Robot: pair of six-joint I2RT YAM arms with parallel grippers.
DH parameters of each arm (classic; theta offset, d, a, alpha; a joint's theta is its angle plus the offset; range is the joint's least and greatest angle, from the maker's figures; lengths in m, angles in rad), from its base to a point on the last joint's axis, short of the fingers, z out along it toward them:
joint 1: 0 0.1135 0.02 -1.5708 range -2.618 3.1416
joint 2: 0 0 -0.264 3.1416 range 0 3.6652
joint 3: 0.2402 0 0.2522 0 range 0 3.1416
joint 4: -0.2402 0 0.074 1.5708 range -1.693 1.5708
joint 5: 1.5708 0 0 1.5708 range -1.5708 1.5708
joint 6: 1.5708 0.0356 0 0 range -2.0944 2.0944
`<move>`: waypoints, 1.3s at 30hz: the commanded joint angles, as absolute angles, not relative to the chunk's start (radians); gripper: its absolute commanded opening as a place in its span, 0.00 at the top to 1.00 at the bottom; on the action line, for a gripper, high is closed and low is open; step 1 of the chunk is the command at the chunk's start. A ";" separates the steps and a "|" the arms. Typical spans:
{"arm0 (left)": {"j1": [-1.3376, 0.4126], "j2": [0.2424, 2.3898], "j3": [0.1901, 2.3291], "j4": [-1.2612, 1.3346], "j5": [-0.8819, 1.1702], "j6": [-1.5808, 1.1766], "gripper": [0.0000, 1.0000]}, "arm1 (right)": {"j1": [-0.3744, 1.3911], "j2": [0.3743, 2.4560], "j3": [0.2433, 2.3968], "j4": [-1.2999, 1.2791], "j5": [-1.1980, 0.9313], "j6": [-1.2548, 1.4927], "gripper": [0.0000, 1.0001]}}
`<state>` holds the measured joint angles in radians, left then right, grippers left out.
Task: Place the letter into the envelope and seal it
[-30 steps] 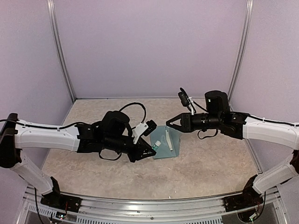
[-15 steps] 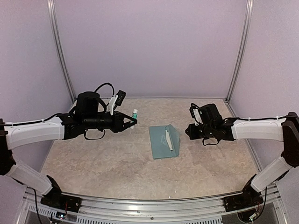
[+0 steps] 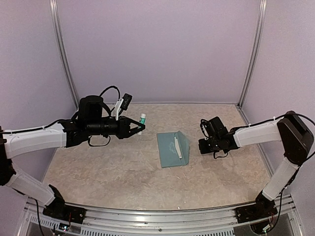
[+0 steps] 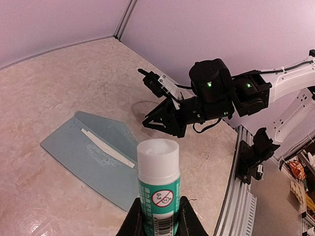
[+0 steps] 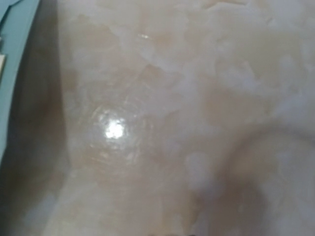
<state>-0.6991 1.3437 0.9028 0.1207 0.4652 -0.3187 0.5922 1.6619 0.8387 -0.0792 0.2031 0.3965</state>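
The teal-blue envelope (image 3: 170, 152) lies flat mid-table, its pointed flap (image 3: 183, 141) raised along the right side, with a white strip (image 3: 177, 146) at the fold. It also shows in the left wrist view (image 4: 93, 160). No separate letter shows. My left gripper (image 3: 140, 128) is shut on a green-and-white glue stick (image 3: 142, 119), held upright in the air left of the envelope; its cap is on, as the left wrist view (image 4: 157, 182) shows. My right gripper (image 3: 203, 146) is low at the table just right of the flap, its jaws nearly closed and empty.
Beige marbled tabletop (image 3: 108, 167) inside lilac walls with metal corner posts (image 3: 63, 54). A metal rail (image 3: 157, 219) runs along the near edge. The right wrist view shows blurred table very close, with the envelope's edge (image 5: 17, 29) at top left.
My left gripper carried the glue stick from over the envelope up and back to the left, then held still. My right arm drew back right and dropped low beside the flap.
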 commanded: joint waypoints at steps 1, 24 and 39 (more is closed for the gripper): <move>-0.695 1.342 0.893 0.149 0.487 -0.331 0.93 | 0.583 1.676 0.831 -0.068 0.219 0.398 0.79; -0.914 1.268 0.923 0.262 0.308 -0.386 0.92 | 0.582 1.259 0.796 -0.014 -0.197 0.338 0.23; -1.032 1.346 0.979 0.397 0.512 -0.438 0.89 | 0.821 1.170 0.827 0.471 -0.799 0.487 0.21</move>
